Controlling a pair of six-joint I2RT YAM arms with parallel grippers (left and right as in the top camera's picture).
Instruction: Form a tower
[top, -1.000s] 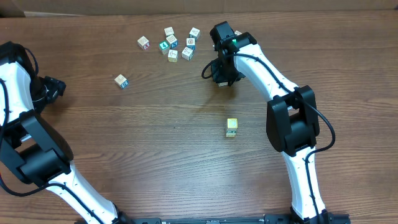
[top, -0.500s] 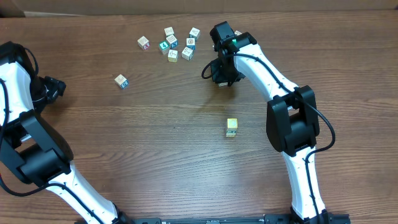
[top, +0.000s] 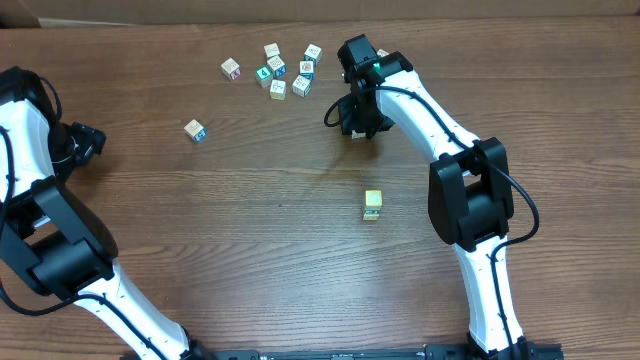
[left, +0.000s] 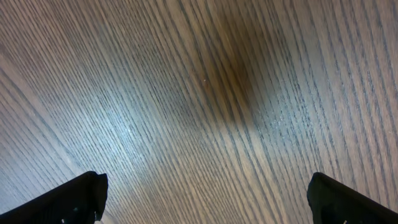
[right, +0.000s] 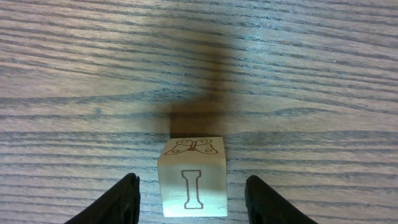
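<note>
Right gripper (right: 194, 202): jaws parted around lettered cube (right: 191, 177), apparently not touching it (left gripper (left: 208, 199) wide, idle); tower (top: 372, 205) stands well apart, mid-table; advised handling: centre over the cube, close squarely on its side faces, lift straight.

your table (left: 205, 93) is dark wood-grain with a soft sheen under the light. the cube (right: 191, 177) at the right claw (right: 194, 204) is pale matt wood; the claw looks matt black plastic.
</note>
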